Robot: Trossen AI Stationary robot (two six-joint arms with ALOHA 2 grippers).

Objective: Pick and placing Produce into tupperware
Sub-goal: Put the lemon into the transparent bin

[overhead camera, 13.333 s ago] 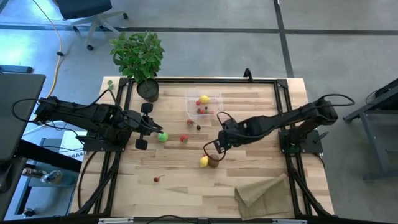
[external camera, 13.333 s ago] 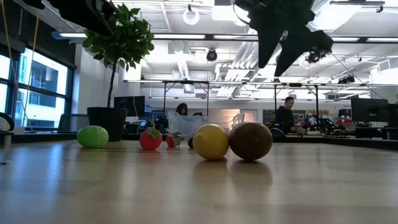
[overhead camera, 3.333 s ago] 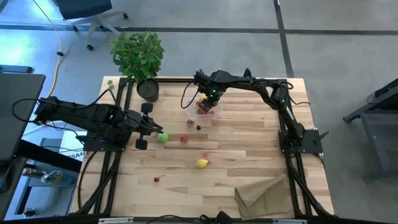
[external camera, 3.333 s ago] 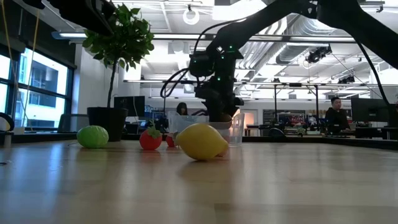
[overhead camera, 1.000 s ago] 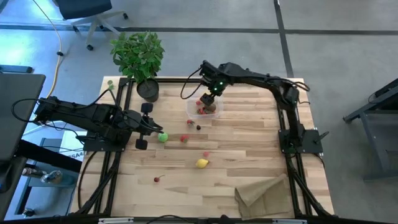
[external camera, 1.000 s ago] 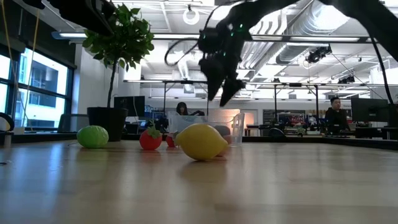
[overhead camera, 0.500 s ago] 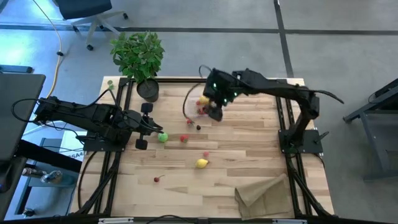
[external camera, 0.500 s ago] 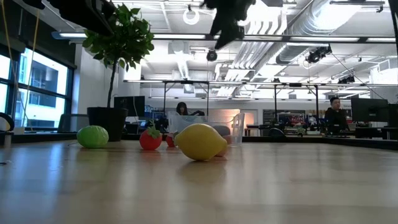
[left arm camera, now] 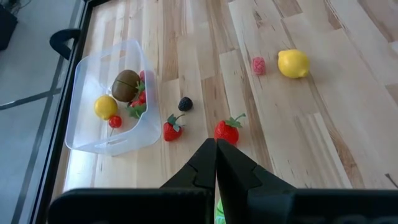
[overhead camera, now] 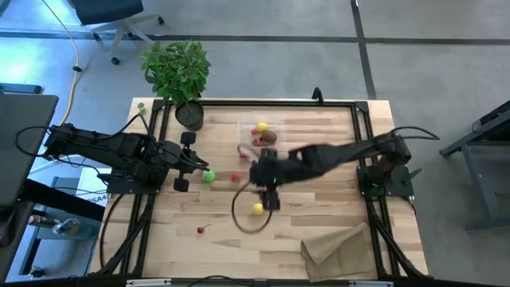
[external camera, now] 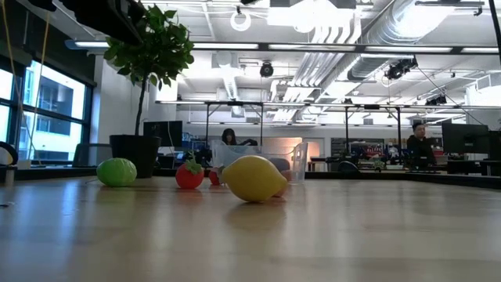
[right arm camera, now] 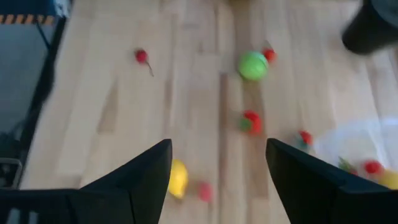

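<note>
Near the middle of the high view, I am seeing the right gripper point(overhead camera: 269, 190) hanging blurred just above the loose lemon point(overhead camera: 258, 209), its fingers standing apart with nothing between them. Up toward the top centre, the clear container point(overhead camera: 260, 134) is sitting on the table point(overhead camera: 319, 215) with a second lemon point(overhead camera: 261, 127) and the kiwi point(overhead camera: 269, 137) inside. At the left, the left gripper point(overhead camera: 188, 161) is waiting beside the lime point(overhead camera: 208, 175), pressed together and empty. A potted plant point(overhead camera: 177, 73) is standing at the upper left and a paper bag point(overhead camera: 339, 249) is lying at the lower right.

Across the low view, I am looking at the lemon point(external camera: 252, 178) in the centre, with the container point(external camera: 262, 161) behind it, a strawberry point(external camera: 189, 175) to its left and the lime point(external camera: 117, 171) further left.

Through the left wrist view, I am seeing the closed fingers point(left arm camera: 214, 168) at the bottom centre, the container point(left arm camera: 106, 93) at the left holding the kiwi point(left arm camera: 125, 85) and a lemon point(left arm camera: 105, 107), and two strawberries point(left arm camera: 227, 130) just outside it.

Through the right wrist view, the spread fingers point(right arm camera: 137, 174) are framing the lemon point(right arm camera: 177, 178) at the lower centre, with the lime point(right arm camera: 253, 65) toward the top.
</note>
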